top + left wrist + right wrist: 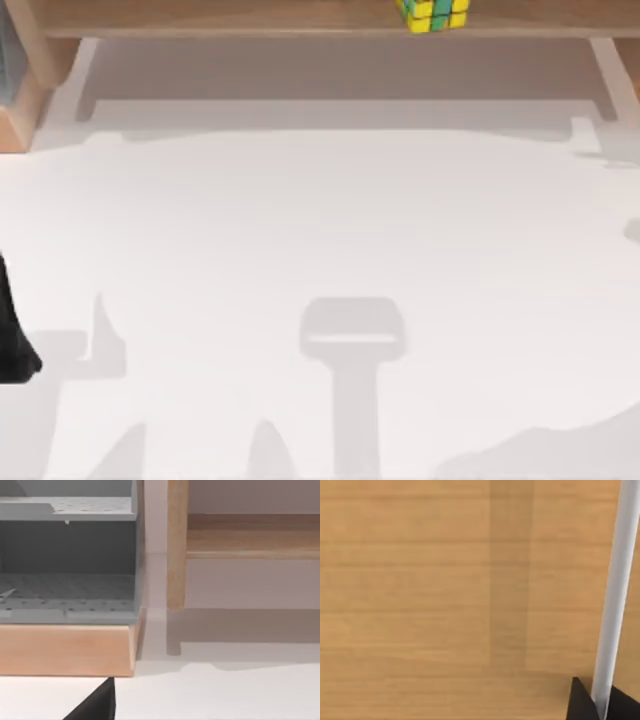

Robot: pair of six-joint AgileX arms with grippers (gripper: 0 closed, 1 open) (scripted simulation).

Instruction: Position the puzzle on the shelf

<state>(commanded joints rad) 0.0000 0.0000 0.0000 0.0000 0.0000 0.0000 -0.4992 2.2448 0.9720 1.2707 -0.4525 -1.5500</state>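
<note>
Puzzle [433, 14] sits on shelf [250, 18], right of its middle, close to front edge. Our left arm parked at counter [320, 250] left edge; its tool [92, 707] state: cannot tell. Our right tool [592, 702] off to the right, not above shelf, wood planks in its view; whether open or holding anything, cannot tell.

Risks, as we judge:
- careless retreat clips puzzle, knocks it off front edge
- right tool scrapes board.

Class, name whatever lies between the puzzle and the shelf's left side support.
Bare shelf board separates the puzzle from the left side support, per the top view.
</note>
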